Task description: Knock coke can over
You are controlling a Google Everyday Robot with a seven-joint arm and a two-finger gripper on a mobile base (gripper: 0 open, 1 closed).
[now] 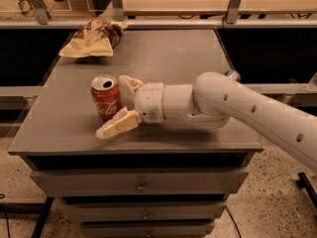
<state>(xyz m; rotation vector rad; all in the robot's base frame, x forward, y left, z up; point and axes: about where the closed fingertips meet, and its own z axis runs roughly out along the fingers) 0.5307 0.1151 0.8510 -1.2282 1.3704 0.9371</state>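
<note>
One coke can [106, 100], one crumpled snack bag [91, 37], two fingers [120, 123] of mine, one white arm [237, 108]: that is the whole count on the grey surface [168, 53]. Below its front edge I count at least two drawer fronts [141, 185], each with a small knob.

The coke can stands upright. Its body is red with white cursive lettering facing the front, and its top is silver, with the dark drinking hole showing. I see no dent in it.

It sits in the left front part of the surface, well apart from the snack bag, which lies at the far left corner.

My arm reaches in from the right, low over the surface, and my fingers point left toward the can. They are spread wide apart and grip nothing. The far finger curves behind the can's upper right side, just beside the silver rim. The near finger lies low in front, slanting down to the left, with its tip close to the surface just ahead of the can's base. So the can stands between my two fingers, at the mouth of the gap. The near finger overlaps the can's lower right edge, and I cannot tell whether it touches there.
</note>
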